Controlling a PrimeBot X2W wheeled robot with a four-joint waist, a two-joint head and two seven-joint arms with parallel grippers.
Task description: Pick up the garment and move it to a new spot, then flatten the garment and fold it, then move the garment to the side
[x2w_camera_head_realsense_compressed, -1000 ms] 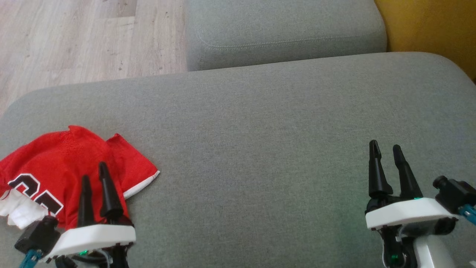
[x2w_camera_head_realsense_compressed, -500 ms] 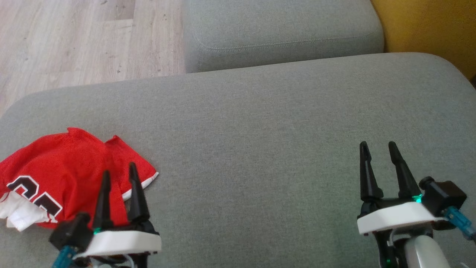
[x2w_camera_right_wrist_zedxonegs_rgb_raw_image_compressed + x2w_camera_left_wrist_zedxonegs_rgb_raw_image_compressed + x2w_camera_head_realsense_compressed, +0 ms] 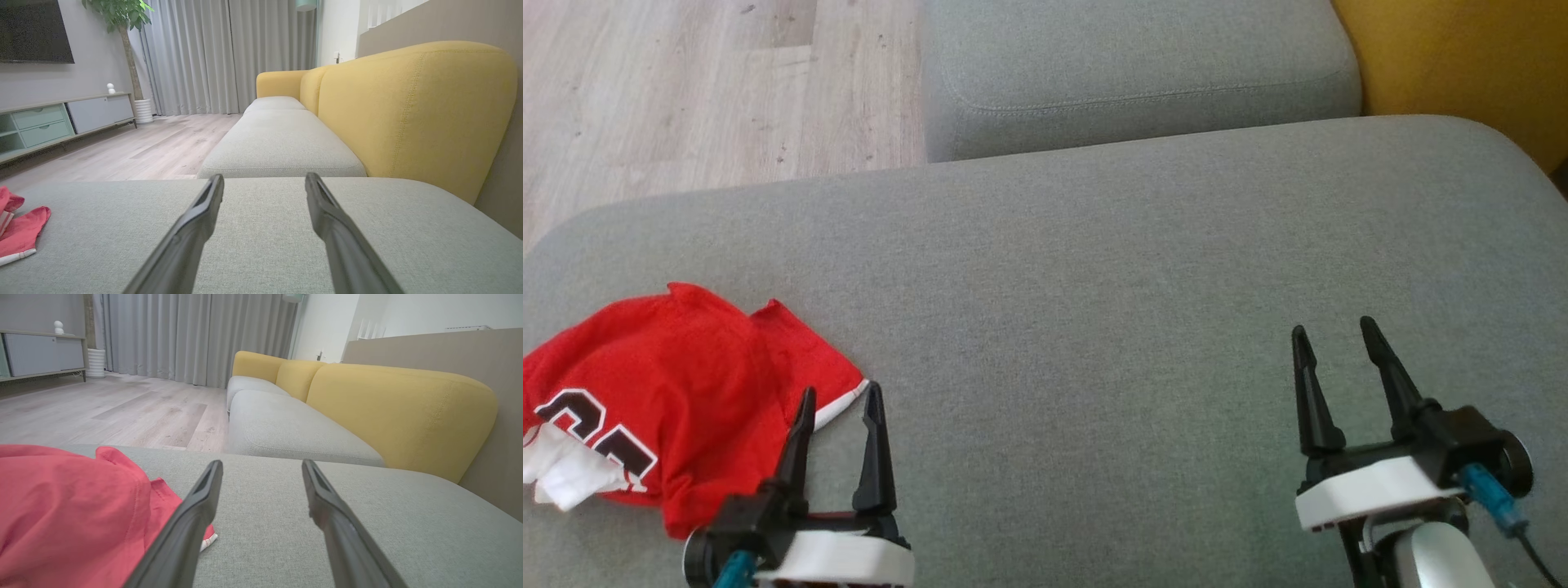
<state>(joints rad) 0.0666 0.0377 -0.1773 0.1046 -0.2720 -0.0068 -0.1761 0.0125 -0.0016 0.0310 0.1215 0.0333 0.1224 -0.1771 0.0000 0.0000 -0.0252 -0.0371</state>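
Head view: I look steeply down on the grey seat cushion (image 3: pixel 1094 269) from above. Left wrist view: I sit low, just over that cushion, facing along the yellow backrest (image 3: pixel 400 412) toward the curtains (image 3: pixel 184 335). Right wrist view: the same low heading, further right. All three views share the cushion and the edge of the red garment (image 3: pixel 686 367).

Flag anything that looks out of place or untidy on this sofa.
The red garment lies crumpled in a heap at the left end of the grey seat cushion, its black number creased and white fabric poking out. Nothing else stands out.
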